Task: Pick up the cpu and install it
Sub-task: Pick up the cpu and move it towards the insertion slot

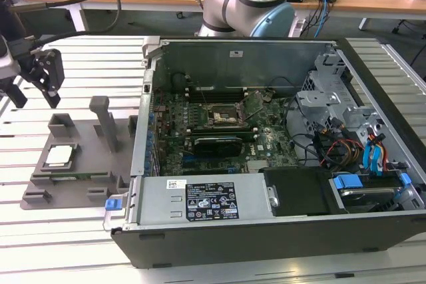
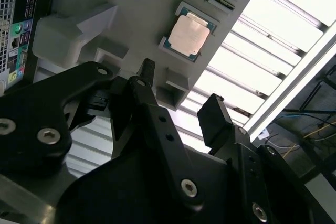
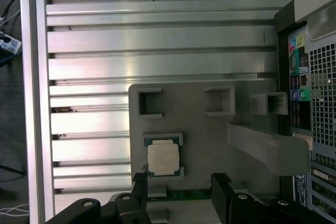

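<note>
The cpu [image 1: 58,156] is lying flat, silver top up, in a shallow seat on the grey fixture plate [image 1: 80,191]. The plate is resting on the slatted metal surface [image 1: 93,58] at the exterior view's left.

The pincer [image 1: 33,101] is being held in the air above the plate, clear of the cpu and touching nothing. Its black fingers [image 2: 212,114] are being kept spread apart, with nothing between them. In both wrist views the cpu [image 2: 189,35] [image 3: 163,158] is seen beyond the fingertips, with a gap between them and the chip. The pincer [image 2: 181,95] [image 3: 181,184] is empty there too.

An upright post [image 1: 103,121] is standing on the plate between the cpu and the open computer case [image 1: 266,231], which is sitting just beside the plate at the exterior view's right. Inside the case, the black socket frame [image 1: 223,116] is lying on the green board, well apart from the cpu.
</note>
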